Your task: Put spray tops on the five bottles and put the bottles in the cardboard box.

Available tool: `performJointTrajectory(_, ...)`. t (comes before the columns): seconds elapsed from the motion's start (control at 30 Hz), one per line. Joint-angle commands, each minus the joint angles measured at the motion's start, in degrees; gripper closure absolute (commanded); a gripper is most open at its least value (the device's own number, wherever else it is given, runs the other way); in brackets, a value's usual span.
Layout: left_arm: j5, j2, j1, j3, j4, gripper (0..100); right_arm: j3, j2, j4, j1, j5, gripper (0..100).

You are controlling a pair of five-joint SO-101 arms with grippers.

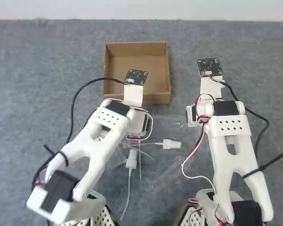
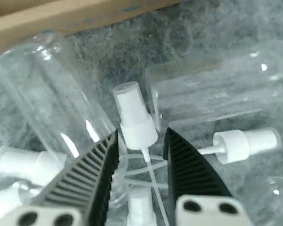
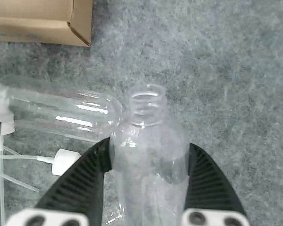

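Black ribbed jaws of the right pincer [image 3: 148, 153] clamp a clear, uncapped bottle [image 3: 148, 127] at its shoulders. The left pincer [image 2: 141, 139] stands spread, with a white spray top [image 2: 134, 123] between its tips. Beyond both, the cardboard box [image 1: 137, 45] rests on the grey counter [image 1: 254, 47].

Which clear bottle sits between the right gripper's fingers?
The open-necked bottle, without spray top, inside the right gripper; the other bottle lies beside it, outside.

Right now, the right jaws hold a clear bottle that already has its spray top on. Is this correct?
No. The right jaws hold the clear bottle, but its neck is open, no spray top on: see the right wrist view.
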Motion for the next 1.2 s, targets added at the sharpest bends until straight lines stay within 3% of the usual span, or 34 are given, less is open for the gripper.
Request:
performJointTrajectory(0.0, 1.41, 2.81, 0.00, -4.09, -0.97, 85, -0.35, -3.47, -1.27, 0.84, -0.18, 89.4)
performJointTrajectory(0.4, 3.16, 13.89, -0.35, -10.15, -0.70, 86, -0.35, -3.47, -1.19, 0.84, -0.09, 89.4)
performJointTrajectory(0.67, 2.81, 16.53, -0.35, -12.09, -0.70, 96, -0.35, -3.47, -1.01, 0.84, -0.09, 89.4)
performJointTrajectory(0.9, 0.09, 14.59, -0.35, -11.91, -0.18, 99, -0.35, -3.47, -0.92, 0.84, 0.00, 89.4)
performJointTrajectory(1.17, 0.00, 2.29, -0.35, -10.24, 4.57, 99, -0.35, -3.47, -0.75, 0.48, 0.00, 89.4)
